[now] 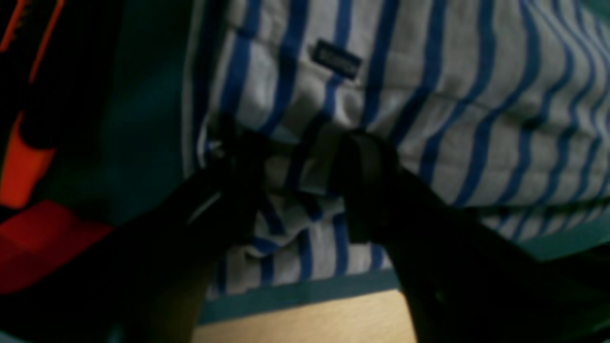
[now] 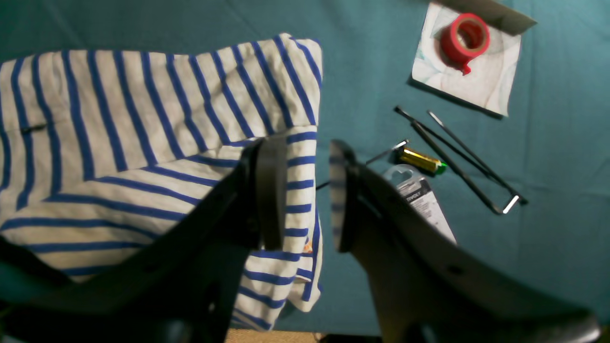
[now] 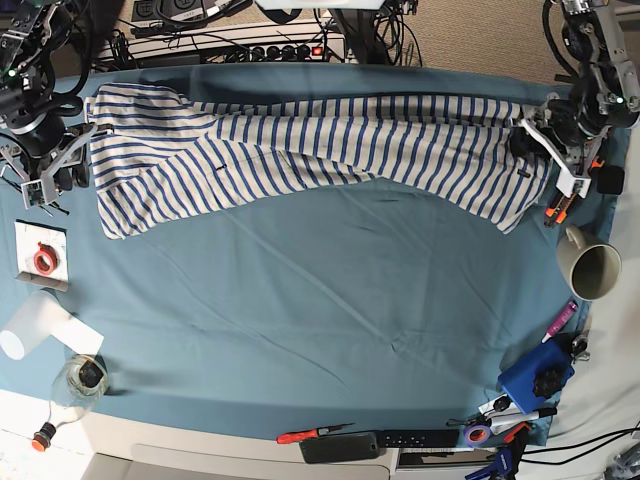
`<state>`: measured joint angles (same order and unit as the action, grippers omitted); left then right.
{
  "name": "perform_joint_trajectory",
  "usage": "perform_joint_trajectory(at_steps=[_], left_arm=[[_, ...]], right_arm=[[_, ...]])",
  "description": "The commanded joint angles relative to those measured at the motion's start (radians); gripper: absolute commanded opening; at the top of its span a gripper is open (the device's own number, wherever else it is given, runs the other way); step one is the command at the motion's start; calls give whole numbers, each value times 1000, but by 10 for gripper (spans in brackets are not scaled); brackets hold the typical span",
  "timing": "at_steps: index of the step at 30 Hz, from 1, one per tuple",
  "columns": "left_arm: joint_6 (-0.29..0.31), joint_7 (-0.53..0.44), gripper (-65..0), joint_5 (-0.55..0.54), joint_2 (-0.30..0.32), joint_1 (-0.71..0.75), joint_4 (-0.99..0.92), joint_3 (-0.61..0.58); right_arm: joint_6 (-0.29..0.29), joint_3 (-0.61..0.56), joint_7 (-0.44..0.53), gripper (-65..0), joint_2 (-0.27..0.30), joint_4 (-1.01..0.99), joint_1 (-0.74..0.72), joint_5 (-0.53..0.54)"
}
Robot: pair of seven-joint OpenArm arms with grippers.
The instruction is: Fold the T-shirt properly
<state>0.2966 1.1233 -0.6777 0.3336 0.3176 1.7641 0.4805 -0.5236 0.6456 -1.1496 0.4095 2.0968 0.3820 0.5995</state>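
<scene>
- The left claw [image 1: 298,178] is partly open around a bunched fold of the T-shirt [image 3: 300,150], with striped cloth filling the space between its dark fingers [image 1: 367,186].
- The right claw [image 2: 307,195] stands partly open with a clear gap between its pads [image 2: 271,190]. One pad sits over the shirt's edge, but nothing is pressed between the two, and I cannot tell whether it touches the cloth.
- The worktop is covered by a teal tablecloth [image 3: 330,300].
- Beside the T-shirt's end at the right claw lie a red tape roll [image 2: 464,40] on a white card [image 2: 481,83], a small battery [image 2: 421,160] and thin black rods [image 2: 462,159].
- Past the shirt's other end a beige cup [image 3: 592,268] lies on its side, and tools and a blue box [image 3: 535,378] sit along the cloth's near edge.
- The T-shirt lies stretched in a long band across the far part of the tablecloth, one end at each claw.
</scene>
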Motion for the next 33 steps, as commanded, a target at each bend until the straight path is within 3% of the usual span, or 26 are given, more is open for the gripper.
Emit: perform_joint_trajectory(at_steps=[1, 4, 8, 19, 22, 33], left_arm=[[-3, 66, -362, 11, -10, 12, -39, -13], [-6, 78, -416, 11, -9, 12, -47, -13], [-10, 113, -650, 11, -9, 12, -46, -13], [-6, 134, -650, 11, -9, 12, 35, -13], [27, 132, -650, 11, -9, 12, 103, -13], [47, 29, -650, 34, -9, 12, 338, -13]], right_arm=[[2, 10, 27, -489, 17, 16, -7, 2], [2, 10, 29, -489, 17, 16, -15, 2], [2, 10, 44, -489, 17, 16, -19, 2], [2, 10, 70, -489, 17, 16, -19, 2], [2, 10, 73, -489, 17, 16, -19, 2], [2, 10, 81, -489, 17, 16, -19, 2]])
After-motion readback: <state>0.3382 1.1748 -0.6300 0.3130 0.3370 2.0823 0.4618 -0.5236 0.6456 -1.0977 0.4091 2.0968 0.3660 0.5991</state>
